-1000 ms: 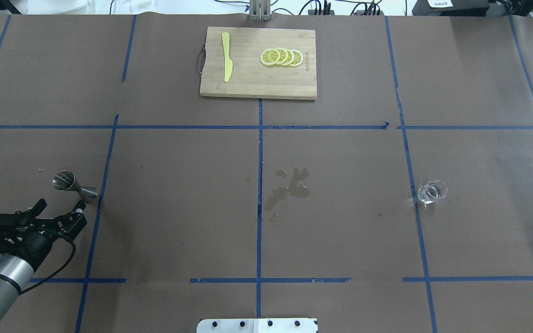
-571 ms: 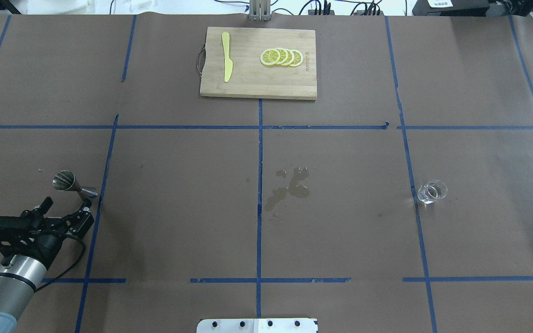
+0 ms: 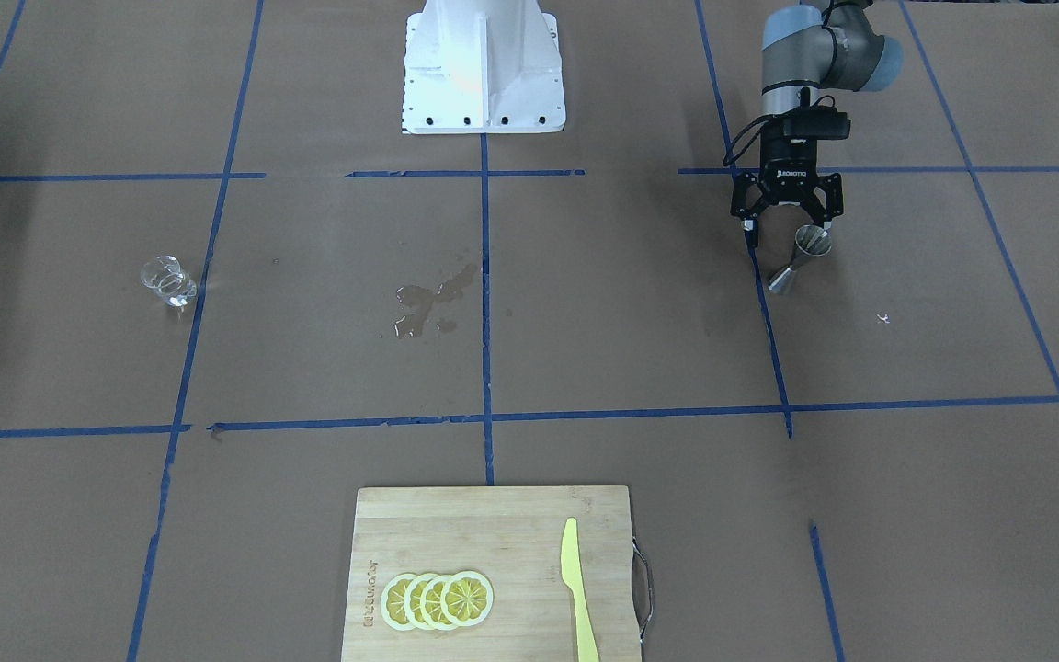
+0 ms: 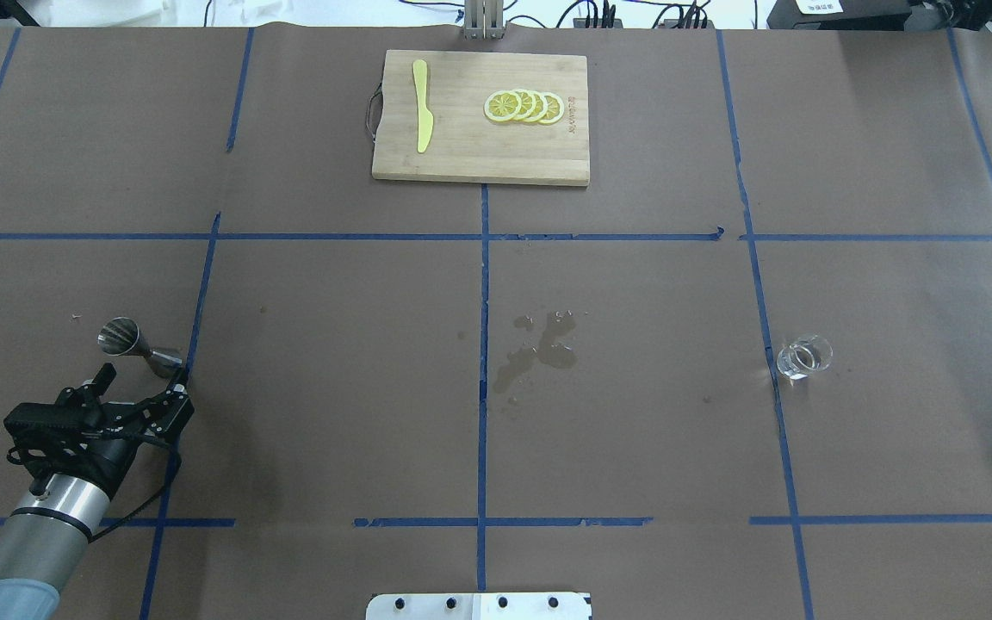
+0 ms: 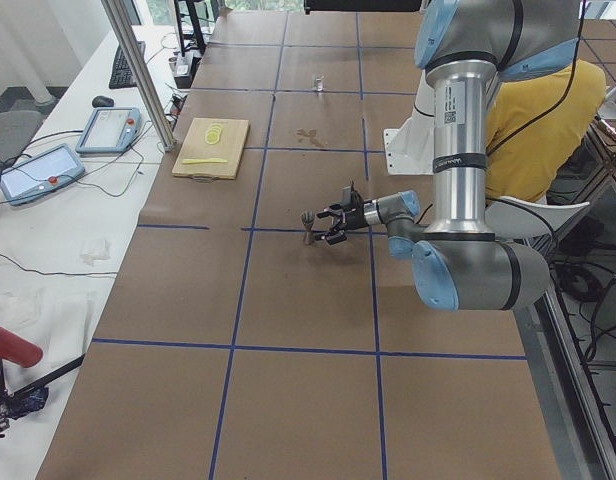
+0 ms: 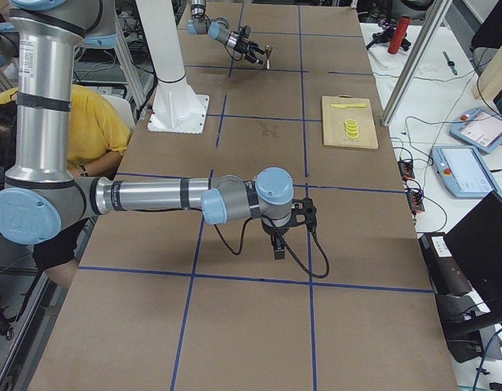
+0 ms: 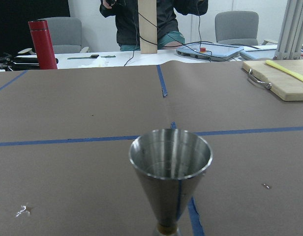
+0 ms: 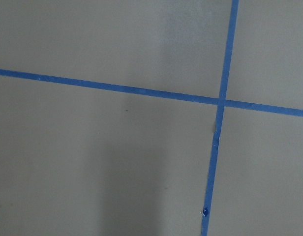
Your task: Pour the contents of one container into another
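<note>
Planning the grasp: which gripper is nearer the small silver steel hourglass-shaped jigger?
Left. The left gripper sits just short of the jigger, jaws open; the right gripper hangs far away, off to the robot's right.

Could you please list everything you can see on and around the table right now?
jigger: one, silver, upright on the robot's left side
glass cup: one, clear, upright on the robot's right side
cutting board: one, light wood, far middle edge
knife: one, yellow, on the board
lemon slices: four, yellow, overlapping on the board
wet patch: one, dark, table centre
table: one, brown cover with blue tape grid
people: two, one in a yellow top by the robot's base, one in a dark jacket across the table
left gripper: one, black, open, just short of the jigger
right gripper: one, black, pointing down at the table, open
</note>
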